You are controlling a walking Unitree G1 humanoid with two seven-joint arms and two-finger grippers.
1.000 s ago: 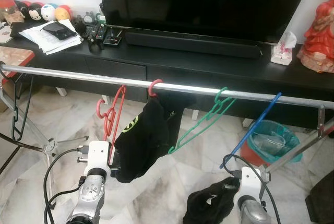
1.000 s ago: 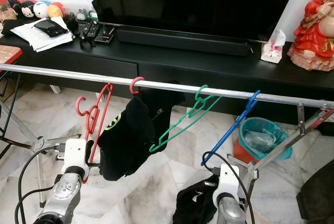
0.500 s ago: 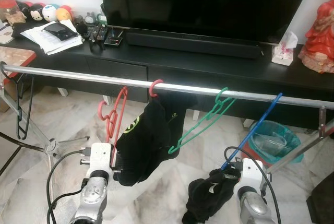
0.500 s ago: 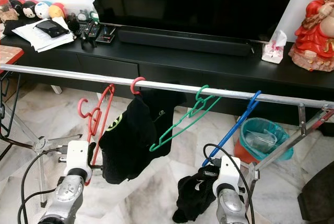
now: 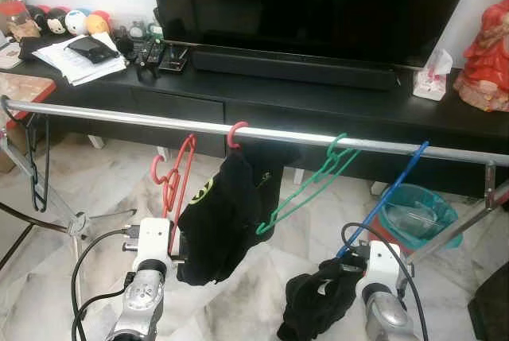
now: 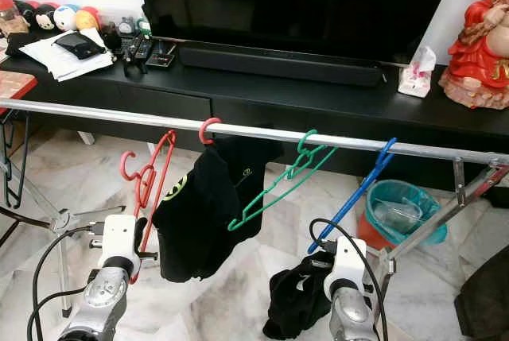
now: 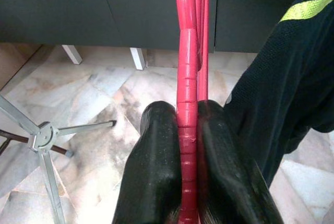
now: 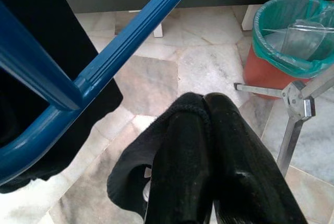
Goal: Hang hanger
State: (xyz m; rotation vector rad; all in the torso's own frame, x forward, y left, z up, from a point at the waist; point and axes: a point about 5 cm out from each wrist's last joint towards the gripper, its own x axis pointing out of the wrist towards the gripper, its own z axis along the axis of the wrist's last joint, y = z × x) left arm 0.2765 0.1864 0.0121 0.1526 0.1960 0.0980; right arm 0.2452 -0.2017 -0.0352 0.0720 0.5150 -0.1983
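A red hanger (image 7: 189, 78) is clamped between the two black fingers (image 7: 156, 182) of the left tool (image 7: 187, 145), its thin plastic bar pinched at the fingertips and running straight away from them. In the head views this hanger is seen rising from the left tool (image 5: 171, 239) up to the silver rail (image 5: 119, 117), where its upper part sits at the rail, just left of a pink hook (image 5: 235, 131); whether it truly rests on the rail cannot be told. From the pink hook a black garment (image 5: 227, 214) with a yellow-green mark is hung, and it lies just beside the red hanger, touching the left tool's side. Further along the rail a green hanger (image 5: 310, 186) is hooked and tilted, and a blue hanger (image 5: 386, 198) is leaned from the rail down toward the right tool (image 5: 350, 265). The right tool (image 8: 206, 109) is closed on a dark cloth (image 8: 151, 156), which is draped over its fingers, with the blue hanger's bar (image 8: 115, 51) passing near it. Behind the rail a black worktop (image 5: 318, 102) is seen.
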